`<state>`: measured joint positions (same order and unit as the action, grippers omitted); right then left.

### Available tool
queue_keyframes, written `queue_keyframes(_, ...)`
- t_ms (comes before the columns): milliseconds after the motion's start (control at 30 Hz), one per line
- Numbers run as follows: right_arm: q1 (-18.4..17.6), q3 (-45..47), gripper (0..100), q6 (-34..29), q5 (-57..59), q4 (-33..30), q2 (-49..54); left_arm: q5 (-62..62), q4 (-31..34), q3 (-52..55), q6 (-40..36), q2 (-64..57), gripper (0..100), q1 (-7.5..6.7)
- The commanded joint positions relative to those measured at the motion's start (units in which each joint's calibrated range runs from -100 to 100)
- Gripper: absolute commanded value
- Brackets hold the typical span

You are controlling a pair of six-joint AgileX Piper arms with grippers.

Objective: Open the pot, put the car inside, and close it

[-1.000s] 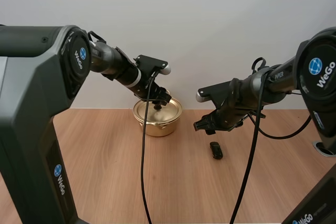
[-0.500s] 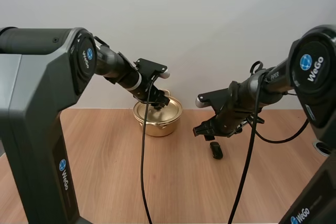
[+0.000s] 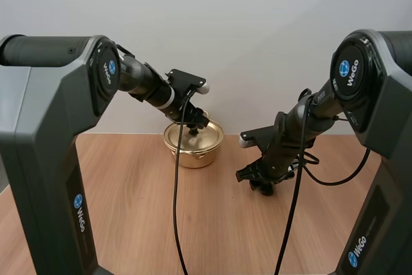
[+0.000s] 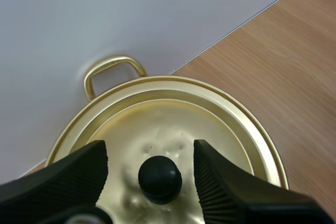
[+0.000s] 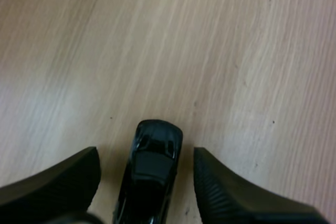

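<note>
Left claw spread astride lid knob — set to lift; right claw spread around car on tabletop, ready to pinch.

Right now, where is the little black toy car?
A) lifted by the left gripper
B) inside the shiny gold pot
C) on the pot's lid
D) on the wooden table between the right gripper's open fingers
D: the little black toy car lies on the wooden table, with the fingers of the right gripper apart on either side of it.
</note>
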<state>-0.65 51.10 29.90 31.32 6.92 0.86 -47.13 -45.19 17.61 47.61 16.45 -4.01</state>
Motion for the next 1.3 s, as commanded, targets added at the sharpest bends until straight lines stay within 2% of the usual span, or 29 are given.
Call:
queue_keyframes(0, 0.0, 0.1, 73, 0.0, 0.9, -0.1, -0.1, 0.7, 0.0, 0.1, 0.0, 0.0, 78, -0.02)
queue_keyframes(167, 0.0, 0.1, 36, 0.0, 1.6, 0.0, -0.1, 1.3, 0.0, 0.1, 0.1, 0.7, 74, -0.02)
queue_keyframes(267, 0.0, 0.1, 0, -0.1, 2.2, 0.0, -0.1, 0.8, 0.0, 0.1, 0.1, 2.0, 73, -0.02)
queue_keyframes(333, 0.0, 0.1, 0, -0.1, 2.6, 0.0, -0.1, 0.6, 0.0, 0.1, 0.0, 2.9, 66, -0.02)
queue_keyframes(367, 0.0, 0.1, 0, -0.1, 2.6, 0.0, 0.1, 0.0, -0.1, 0.1, 0.0, 3.2, 57, -0.02)
queue_keyframes(433, 0.0, 0.0, 0, -0.1, 2.4, 0.0, 0.8, 0.0, -0.3, 0.1, 0.0, 3.4, 34, -0.02)
queue_keyframes(500, 0.0, -0.6, 0, -0.1, 1.9, 0.0, 2.3, 0.6, -1.1, 0.1, 0.0, 3.2, 5, -0.02)
queue_keyframes(533, 0.0, -1.2, 0, -0.1, 2.3, -0.1, 3.2, 0.8, -1.1, -0.1, 0.0, 3.1, 0, -0.02)
queue_keyframes(733, 0.0, -7.6, 0, -0.1, 4.1, 1.3, 9.0, -2.1, -1.5, -0.1, -0.5, 0.1, 0, 0.24)
queue_keyframes(867, 0.0, -13.4, 0, 0.4, 5.5, 2.7, 9.1, -2.6, -3.0, -0.1, -1.3, -6.7, 0, 1.58)
queue_keyframes(967, 0.0, -16.1, 0, 2.1, 5.7, 5.1, 8.8, -4.2, -7.0, -0.2, -1.3, -13.8, 0, 3.65)
queue_keyframes(1133, -0.1, -21.7, 0, 14.7, 8.4, 18.7, 6.1, -16.2, -21.1, -0.7, 0.3, -25.0, 0, 9.49)
queue_keyframes(1233, -1.0, -26.5, 0, 19.1, 12.2, 24.8, 0.9, -23.1, -26.5, -0.7, 1.1, -30.4, 0, 12.49)
queue_keyframes(1267, -1.3, -27.2, 0, 19.4, 13.0, 25.3, -0.4, -23.4, -26.7, -0.7, 1.1, -31.3, 0, 12.88)
